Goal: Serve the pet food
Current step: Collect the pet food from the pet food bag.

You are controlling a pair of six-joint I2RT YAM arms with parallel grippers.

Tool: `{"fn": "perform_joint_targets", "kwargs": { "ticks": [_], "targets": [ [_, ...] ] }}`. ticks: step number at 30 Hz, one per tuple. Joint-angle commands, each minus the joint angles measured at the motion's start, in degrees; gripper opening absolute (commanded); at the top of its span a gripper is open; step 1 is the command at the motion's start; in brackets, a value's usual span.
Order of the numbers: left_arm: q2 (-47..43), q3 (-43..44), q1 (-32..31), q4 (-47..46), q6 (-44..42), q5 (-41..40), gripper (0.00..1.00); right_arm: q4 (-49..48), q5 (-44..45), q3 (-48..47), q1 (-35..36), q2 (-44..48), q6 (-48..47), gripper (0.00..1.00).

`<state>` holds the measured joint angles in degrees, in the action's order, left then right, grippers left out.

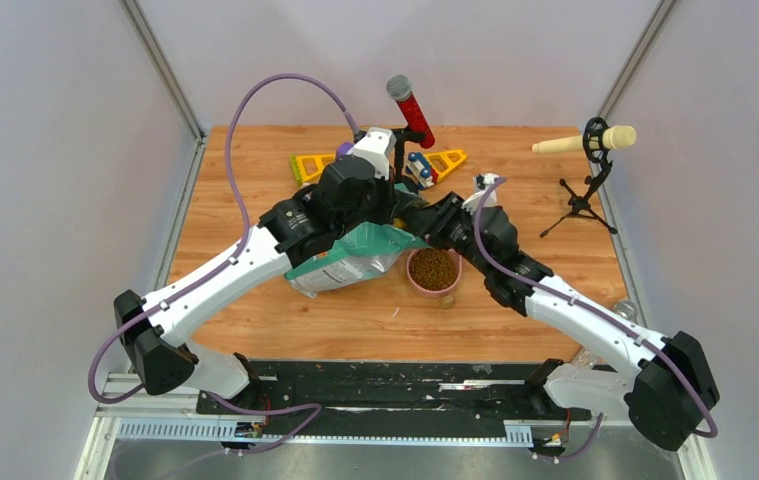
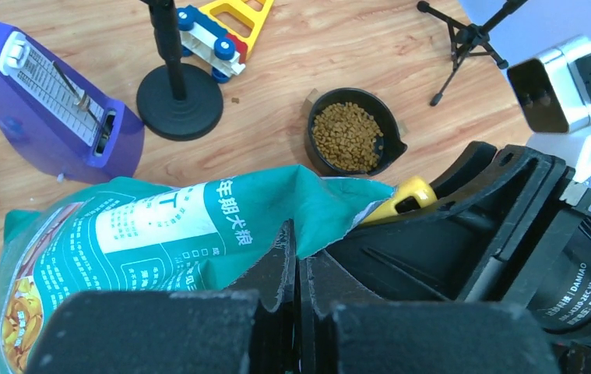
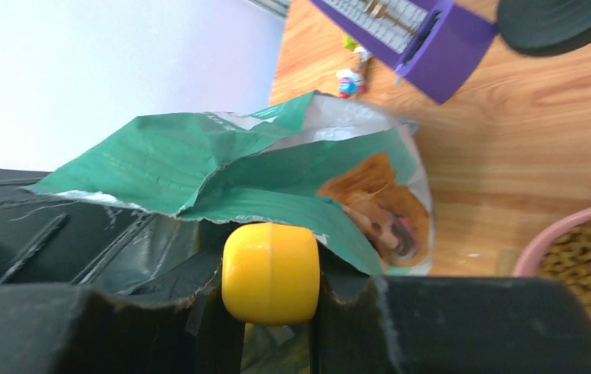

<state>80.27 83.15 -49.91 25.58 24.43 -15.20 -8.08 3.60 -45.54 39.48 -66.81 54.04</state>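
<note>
The bowl (image 1: 434,270) already holds pet food (image 2: 346,136), while the left gripper (image 2: 296,257) pinches the bag (image 2: 144,234) rim and the right gripper (image 3: 272,319) clasps the yellow scoop (image 3: 270,269), so serving looks largely done.

Place: robot lab test cell.
Walls: plain white panels (image 1: 55,150) on metal framing (image 1: 165,70).
Fittings: wooden tabletop (image 1: 255,160); tripod microphone (image 1: 595,140) at 2 o'clock.

Both our arms stretch forward and angle inward, wrists nearly meeting. Our left end effector (image 2: 297,261) is pinched tight on the teal bag (image 2: 160,234) edge; our right end effector (image 3: 270,290) clamps a yellow scoop handle (image 3: 270,261).
</note>
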Motion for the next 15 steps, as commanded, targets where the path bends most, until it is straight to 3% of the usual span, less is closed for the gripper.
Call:
{"fn": "perform_joint_targets", "kwargs": {
  "ticks": [1,15],
  "targets": [
    [-2.4,3.9,0.8,-4.3,0.6,-2.3,0.00,-8.5,-6.0,6.6,-2.0,2.7,14.5,0.00],
    [-3.1,4.1,0.7,-3.7,0.2,-5.5,0.00,-6.7,2.5,11.5,-2.8,17.0,16.0,0.00]
  ]
}}
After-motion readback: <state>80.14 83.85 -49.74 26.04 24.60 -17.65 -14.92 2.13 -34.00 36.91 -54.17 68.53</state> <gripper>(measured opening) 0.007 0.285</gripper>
